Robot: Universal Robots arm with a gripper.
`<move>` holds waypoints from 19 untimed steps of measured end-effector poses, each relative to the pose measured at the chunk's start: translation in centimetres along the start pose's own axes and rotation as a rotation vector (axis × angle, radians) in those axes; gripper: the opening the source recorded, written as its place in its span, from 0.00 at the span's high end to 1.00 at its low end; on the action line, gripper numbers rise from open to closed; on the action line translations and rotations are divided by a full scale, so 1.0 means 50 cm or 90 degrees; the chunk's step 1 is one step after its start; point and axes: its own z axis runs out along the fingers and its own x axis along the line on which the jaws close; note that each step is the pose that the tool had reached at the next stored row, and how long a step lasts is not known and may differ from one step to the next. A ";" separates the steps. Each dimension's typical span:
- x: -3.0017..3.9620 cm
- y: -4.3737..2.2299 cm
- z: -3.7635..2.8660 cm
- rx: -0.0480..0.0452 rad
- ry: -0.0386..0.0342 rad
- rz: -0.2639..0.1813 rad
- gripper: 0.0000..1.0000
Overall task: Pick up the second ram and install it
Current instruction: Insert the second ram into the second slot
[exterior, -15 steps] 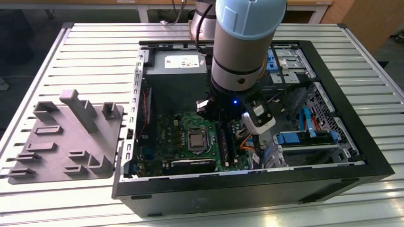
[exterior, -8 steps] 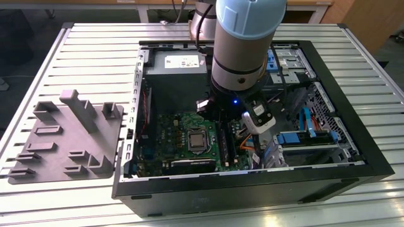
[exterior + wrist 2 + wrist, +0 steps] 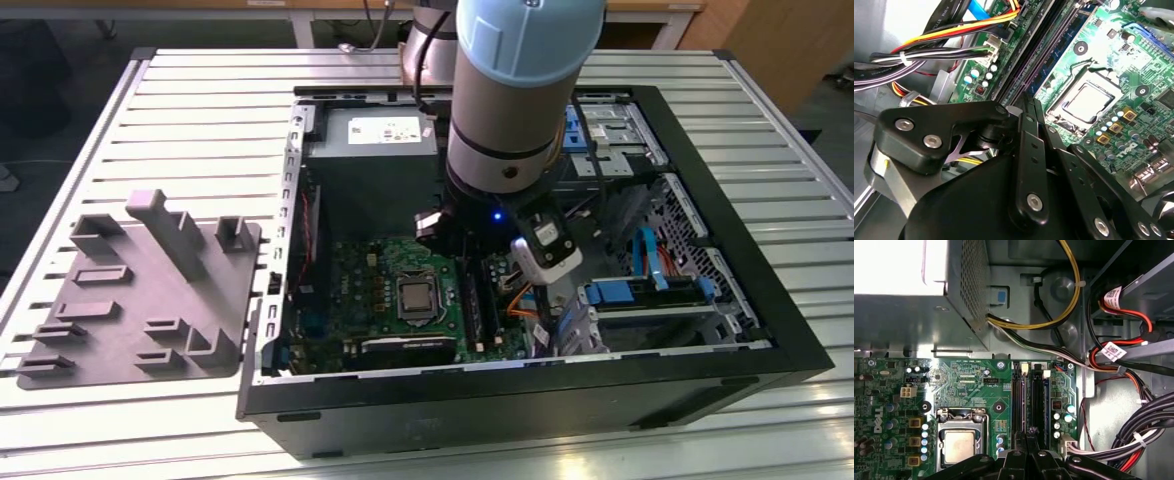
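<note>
my pincer [image 3: 1029, 107] stood closed, fingers together, directly above the memory slots [image 3: 1029, 400]; whether it held a ram, i could not tell. seating would demand square, even pressure.

A white logo [image 3: 876, 420] is printed on the motherboard [image 3: 969, 375] in the first wrist view. Two white tags [image 3: 1114, 351] wrap cables there, and a sticker [image 3: 387, 130] sits on the power supply [image 3: 371, 160]; their print is too small to read.

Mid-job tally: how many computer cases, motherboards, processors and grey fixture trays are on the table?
Computer case: 1
Motherboard: 1
Processor: 1
Grey fixture tray: 1
Total: 4
</note>
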 end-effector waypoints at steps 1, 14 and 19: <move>0.000 0.000 0.000 0.0001 0.0000 0.000 0.89; 0.000 0.000 0.001 0.0043 -0.0001 0.000 0.89; -0.001 0.000 0.002 0.0044 -0.0004 0.004 0.89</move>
